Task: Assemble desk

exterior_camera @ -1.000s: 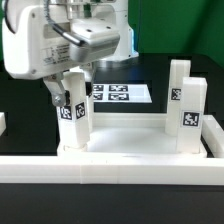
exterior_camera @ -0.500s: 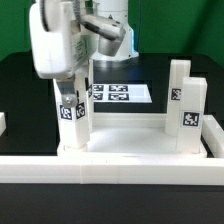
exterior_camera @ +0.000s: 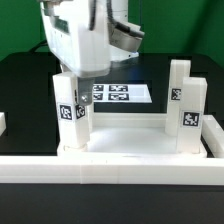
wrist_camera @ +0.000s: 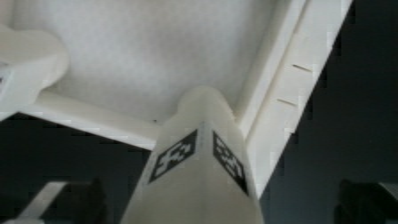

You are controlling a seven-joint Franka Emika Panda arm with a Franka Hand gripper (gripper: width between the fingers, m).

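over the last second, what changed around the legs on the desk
The end effector turned in place at the leg at the exterior view's left, its jaws open, the leg let go. That leg, the other upright legs, the tabletop and the marker board stayed put.

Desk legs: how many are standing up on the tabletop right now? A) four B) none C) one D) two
A, four: on the tabletop two legs stand at the exterior view's left, below the gripper, and two at its right.
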